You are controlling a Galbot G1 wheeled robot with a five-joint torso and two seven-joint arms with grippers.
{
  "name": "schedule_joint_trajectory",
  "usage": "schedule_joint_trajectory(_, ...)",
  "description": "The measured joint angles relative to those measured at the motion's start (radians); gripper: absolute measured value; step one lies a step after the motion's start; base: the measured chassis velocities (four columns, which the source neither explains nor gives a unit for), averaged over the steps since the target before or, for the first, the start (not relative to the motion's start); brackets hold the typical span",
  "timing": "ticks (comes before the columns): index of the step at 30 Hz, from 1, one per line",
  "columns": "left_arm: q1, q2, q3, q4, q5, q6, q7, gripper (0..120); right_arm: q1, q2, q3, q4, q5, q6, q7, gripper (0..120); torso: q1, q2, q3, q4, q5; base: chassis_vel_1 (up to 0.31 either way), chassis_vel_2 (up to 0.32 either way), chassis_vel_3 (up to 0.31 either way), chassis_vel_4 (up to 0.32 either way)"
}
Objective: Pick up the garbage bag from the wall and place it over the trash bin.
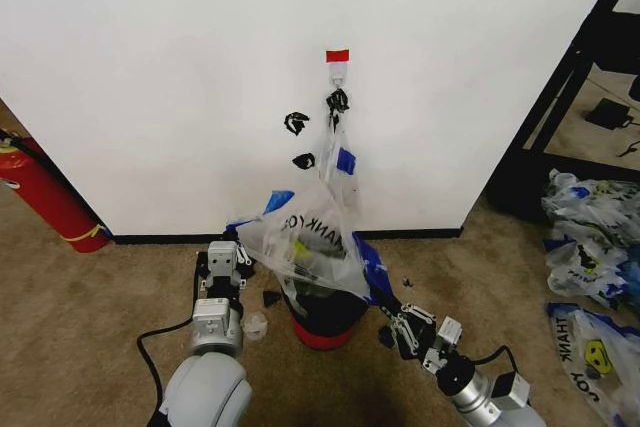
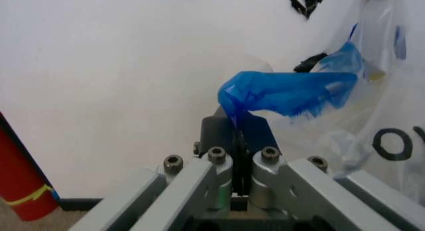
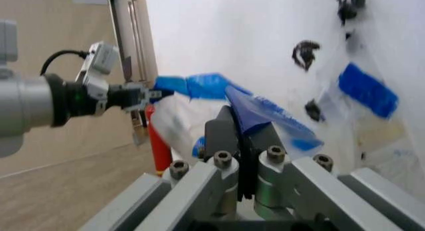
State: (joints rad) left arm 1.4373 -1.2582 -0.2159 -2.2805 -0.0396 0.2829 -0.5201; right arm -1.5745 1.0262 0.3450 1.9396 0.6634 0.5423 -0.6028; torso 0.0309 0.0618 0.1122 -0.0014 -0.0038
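We note the garbage bag (image 1: pixel 305 237), thin crinkled translucent plastic, held up above the round black trash bin (image 1: pixel 322 309) on the carpet, against the wall (image 1: pixel 180 77). Left gripper (image 2: pixel 240 137) jaws are clamped on its blue handle; right gripper (image 3: pixel 243 139) jaws likewise grip the opposite handle. Open carpet flanks both arms.
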Motion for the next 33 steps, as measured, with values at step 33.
schedule_joint_trajectory(33, 0.213, 0.016, 0.088, 0.278, 0.341, -0.173, 0.004, 0, 0.002, -0.088, -0.039, -0.341, -0.086, 0.123, -0.031, 0, 0.0, 0.0, 0.0, 0.0001, -0.0003, 0.0, 0.0, 0.0, 0.0)
